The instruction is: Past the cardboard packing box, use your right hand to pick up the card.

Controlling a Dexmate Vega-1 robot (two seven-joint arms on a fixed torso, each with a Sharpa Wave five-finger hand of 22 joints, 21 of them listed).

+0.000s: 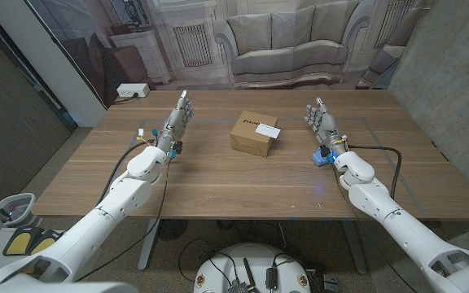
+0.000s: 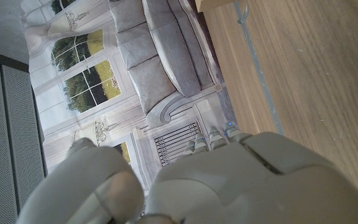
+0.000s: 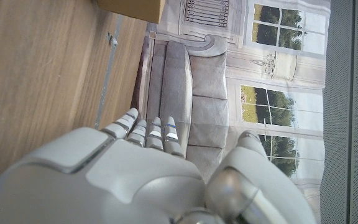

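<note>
While both arms wait at the wooden table [image 1: 218,187], nothing is in hand: seen from the head camera, the right hand [image 1: 320,120] stands empty with its fingers loosely apart, well to the right of the box [image 1: 253,133]. The card [image 1: 267,129], a small white slip, lies on the box's top at its right side, not on the table beyond it. The left hand [image 1: 179,114] is likewise empty, fingers level and apart, left of the box.

From the left wrist, the back of that hand fills the foreground above the table planks, holding nothing.

From the right wrist, the hand's fingers [image 3: 148,132] point toward the backdrop, with a corner of the box [image 3: 132,9] at the frame's edge.

The pick looks not yet begun; the reach would need the right hand swung inward over the box, then a light pinch on the card's edge.
</note>
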